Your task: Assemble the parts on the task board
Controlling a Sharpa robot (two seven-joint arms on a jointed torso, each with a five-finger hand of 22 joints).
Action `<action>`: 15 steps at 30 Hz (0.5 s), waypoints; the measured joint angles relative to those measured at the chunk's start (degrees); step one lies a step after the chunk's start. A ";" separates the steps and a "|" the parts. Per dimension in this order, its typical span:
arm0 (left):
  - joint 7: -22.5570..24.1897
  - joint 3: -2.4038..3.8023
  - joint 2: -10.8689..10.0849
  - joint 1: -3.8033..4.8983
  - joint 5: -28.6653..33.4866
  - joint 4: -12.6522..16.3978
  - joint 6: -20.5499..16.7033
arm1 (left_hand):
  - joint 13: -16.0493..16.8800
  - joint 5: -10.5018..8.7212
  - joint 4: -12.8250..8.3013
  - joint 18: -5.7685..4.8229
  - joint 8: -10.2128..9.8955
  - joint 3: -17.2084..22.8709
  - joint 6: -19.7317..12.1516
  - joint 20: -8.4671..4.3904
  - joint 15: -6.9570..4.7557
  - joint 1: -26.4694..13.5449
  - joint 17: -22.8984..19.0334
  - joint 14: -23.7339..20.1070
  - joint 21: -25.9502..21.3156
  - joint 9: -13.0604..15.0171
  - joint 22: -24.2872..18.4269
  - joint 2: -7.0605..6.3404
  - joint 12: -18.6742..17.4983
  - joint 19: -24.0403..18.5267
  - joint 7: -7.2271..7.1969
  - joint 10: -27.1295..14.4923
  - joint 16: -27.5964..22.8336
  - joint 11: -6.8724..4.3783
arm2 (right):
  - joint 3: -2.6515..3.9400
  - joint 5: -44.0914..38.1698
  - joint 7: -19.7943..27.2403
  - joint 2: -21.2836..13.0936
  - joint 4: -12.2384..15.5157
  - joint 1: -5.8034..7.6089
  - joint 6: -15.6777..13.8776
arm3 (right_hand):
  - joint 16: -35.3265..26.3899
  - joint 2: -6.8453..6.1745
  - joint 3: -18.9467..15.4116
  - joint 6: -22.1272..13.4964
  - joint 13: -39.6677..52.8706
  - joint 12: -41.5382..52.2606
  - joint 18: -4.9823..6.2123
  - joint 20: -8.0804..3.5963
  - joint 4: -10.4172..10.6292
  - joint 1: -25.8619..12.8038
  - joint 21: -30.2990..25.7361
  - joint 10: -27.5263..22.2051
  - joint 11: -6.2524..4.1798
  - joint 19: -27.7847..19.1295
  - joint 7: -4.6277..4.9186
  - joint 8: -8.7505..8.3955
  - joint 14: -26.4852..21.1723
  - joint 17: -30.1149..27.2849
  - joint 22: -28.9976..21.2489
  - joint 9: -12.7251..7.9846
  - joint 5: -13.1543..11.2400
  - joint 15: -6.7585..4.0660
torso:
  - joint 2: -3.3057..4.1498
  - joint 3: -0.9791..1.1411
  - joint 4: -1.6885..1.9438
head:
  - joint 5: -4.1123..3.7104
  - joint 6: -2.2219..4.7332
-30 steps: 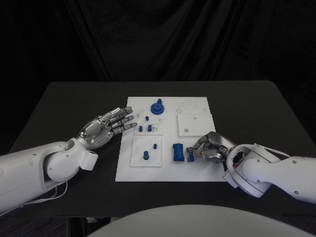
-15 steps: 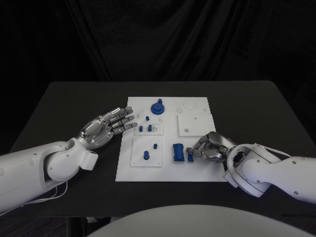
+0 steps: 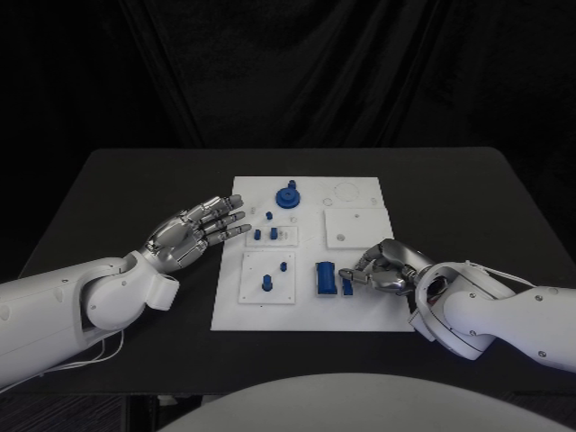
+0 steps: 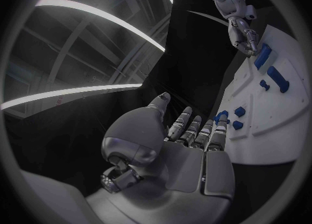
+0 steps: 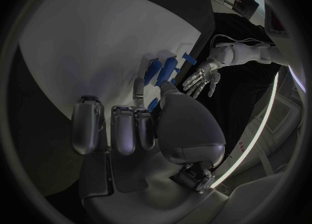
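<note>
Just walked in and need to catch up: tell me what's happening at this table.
The robot is assembling small blue parts on the white task board. Its right hand is at the board's near right area, fingers letting go of a small blue part beside a larger blue block. The left hand hovers open at the board's left edge, holding nothing. Other blue parts stand farther back on the board.

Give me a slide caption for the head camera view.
Right hand lets go of a small blue part on the white task board; left hand hovers open beside the board.
</note>
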 measured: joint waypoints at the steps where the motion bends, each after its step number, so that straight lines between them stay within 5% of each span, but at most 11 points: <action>1: -0.01 0.00 -0.02 -0.01 0.00 0.00 0.01 | 0.00 0.00 0.00 0.00 0.00 0.00 0.00 0.00 0.00 0.00 0.00 0.00 0.00 0.00 0.00 0.00 0.00 0.00 0.00 0.00 0.00 0.00 | 0.00 -0.07 0.11 -0.24 0.14 0.00 -0.06 | 0.00 0.10 -0.04 0.00 0.00 0.00 0.00 0.00 -0.04 0.11 0.00 0.00 0.00 0.00 0.00 0.00 0.00 0.00 0.00 0.00 0.49 0.00 | 0.00 0.00 0.00 | 0.01 0.00; 6: -0.02 0.00 -0.12 -0.05 0.00 0.03 0.04 | 0.00 0.00 0.00 0.00 0.00 0.00 0.00 0.00 0.00 0.00 0.00 0.00 0.00 0.00 0.00 0.00 0.00 0.00 0.00 0.00 0.00 0.00 | 0.00 -0.24 0.59 -1.25 1.00 0.00 -0.15 | 0.00 -0.04 -0.07 0.00 0.00 0.00 0.00 0.00 -1.03 3.54 0.00 0.00 0.00 0.00 0.00 1.49 0.00 0.00 0.00 0.81 3.59 0.00 | 0.00 0.00 0.00 | 0.05 0.00; 15: -0.03 0.00 -0.30 -0.08 0.00 0.08 0.05 | 0.00 0.00 0.17 0.00 0.00 0.15 0.00 0.00 0.00 0.00 0.00 0.00 0.00 0.00 -0.05 0.00 0.00 0.00 0.00 0.00 0.00 0.00 | -0.07 -0.32 0.82 -3.35 2.70 0.00 0.52 | 0.00 -0.33 -0.84 -0.19 -0.01 0.00 0.00 0.00 -1.20 5.15 0.42 -0.21 -0.21 0.00 -0.62 5.41 -0.01 0.00 0.00 4.20 3.67 -0.09 | 0.00 0.00 -0.01 | 0.13 0.00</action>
